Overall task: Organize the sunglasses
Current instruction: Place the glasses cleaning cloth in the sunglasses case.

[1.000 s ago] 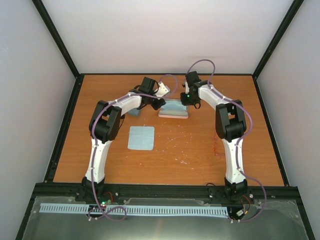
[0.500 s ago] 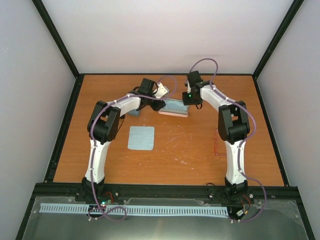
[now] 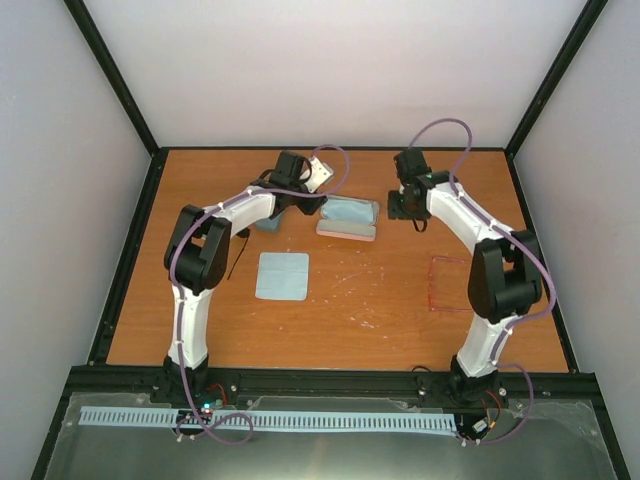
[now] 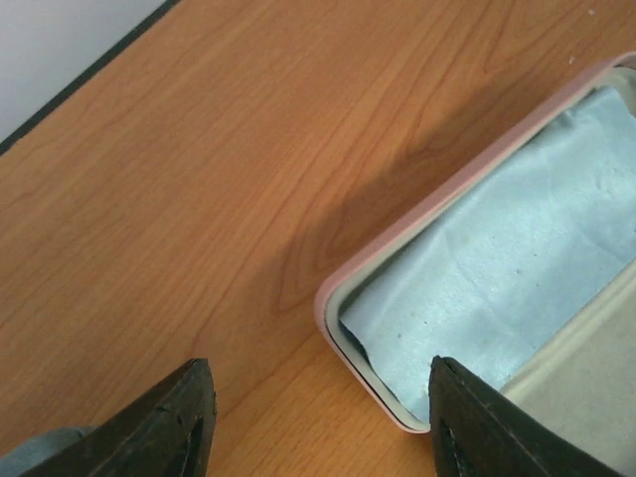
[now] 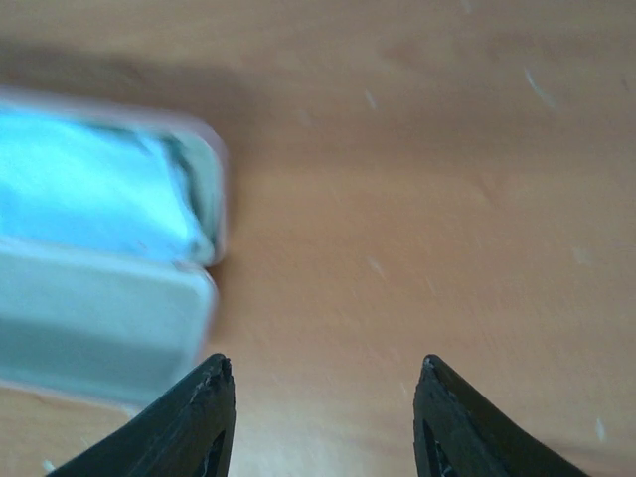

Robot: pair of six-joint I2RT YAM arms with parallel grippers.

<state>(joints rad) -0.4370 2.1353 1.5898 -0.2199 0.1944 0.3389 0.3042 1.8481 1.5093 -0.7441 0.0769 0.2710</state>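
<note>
Top view, lower centre: a square light-blue cloth (image 3: 281, 275) lay flat on the counter (image 3: 360, 300). At lower right, the red sunglasses (image 3: 447, 285) lay on the counter, right beside the right arm. Left of the cloth, a thin dark arm of the black sunglasses (image 3: 236, 258) showed beside the left arm; the rest was hidden. Farther back, at centre, the pink case (image 3: 345, 235) lay open with a second blue cloth (image 4: 497, 288) inside. The left fingers (image 4: 184, 422), at the case's left end, were spread and held nothing. The right fingers (image 5: 452, 422), off the case's right end, were likewise spread over bare counter and touched nothing.
</note>
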